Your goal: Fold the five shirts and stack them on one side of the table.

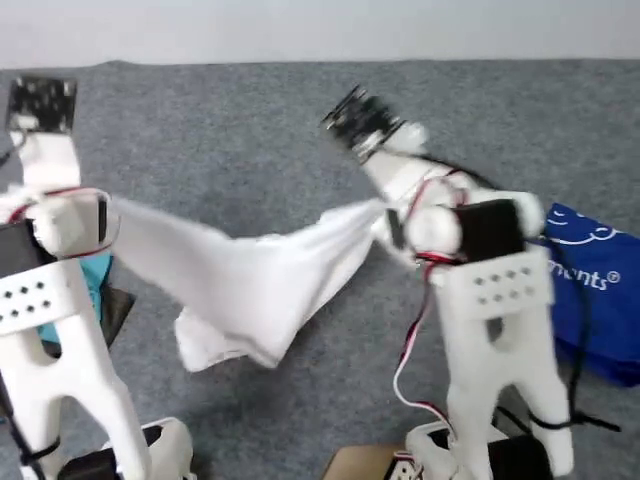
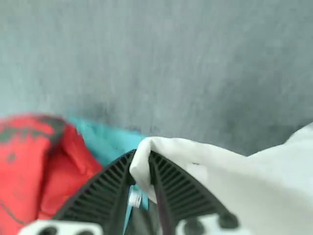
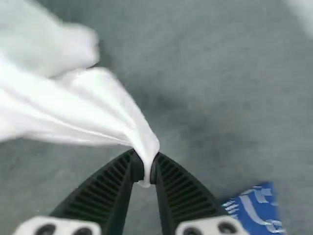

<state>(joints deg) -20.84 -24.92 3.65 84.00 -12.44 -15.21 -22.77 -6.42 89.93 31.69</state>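
Note:
A white shirt (image 1: pixel 250 275) hangs stretched between both arms above the grey table, its lower part sagging toward the cloth. My left gripper (image 2: pixel 142 169) is shut on one corner of the white shirt (image 2: pixel 234 181), at the left side of the high view (image 1: pixel 105 215). My right gripper (image 3: pixel 144 169) is shut on another corner of the white shirt (image 3: pixel 73 112), near the middle in the high view (image 1: pixel 385 215). A red shirt (image 2: pixel 34 166) and a teal shirt (image 2: pixel 105 142) lie below the left gripper. A blue shirt (image 1: pixel 590 285) lies at the right edge.
The grey felt table (image 1: pixel 230 130) stretches open behind the arms. The teal shirt (image 1: pixel 95 275) peeks out beside the left arm's base. A brown cardboard piece (image 1: pixel 365 465) sits at the front edge between the arm bases.

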